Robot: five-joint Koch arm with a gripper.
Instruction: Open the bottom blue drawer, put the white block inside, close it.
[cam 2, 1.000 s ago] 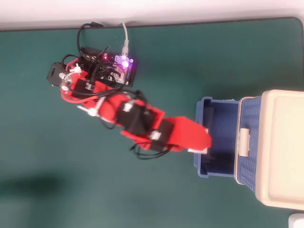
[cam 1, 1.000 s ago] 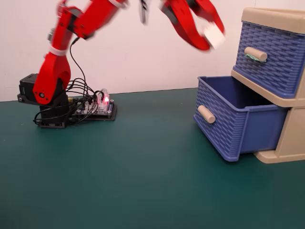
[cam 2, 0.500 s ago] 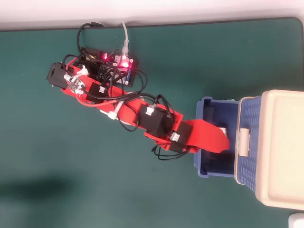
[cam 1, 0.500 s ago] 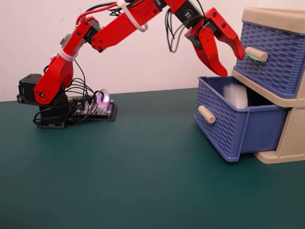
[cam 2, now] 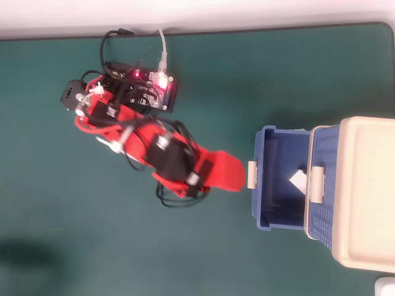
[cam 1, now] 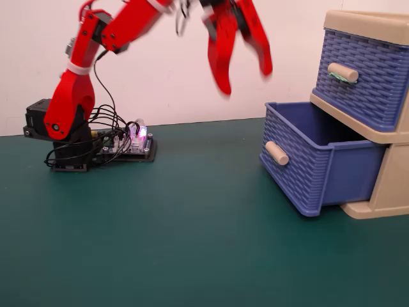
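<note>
The bottom blue drawer stands pulled out of its beige frame, its plain beige handle facing left. Seen from overhead, the white block lies inside the drawer, near its back under the top drawer's front. In the fixed view the block is hidden behind the drawer wall. My red gripper hangs high in the air, left of the drawer and apart from it, open with nothing between its fingers. From overhead, the gripper sits just left of the drawer handle.
The top blue drawer, shut, has green tape on its handle. The arm's base and a lit controller board stand at the back left of the green mat. A white wall runs behind; the mat's edge shows in the overhead view.
The gripper carried the white block over the drawer, let it go inside, then pulled back up and to the left, away from the drawer.
</note>
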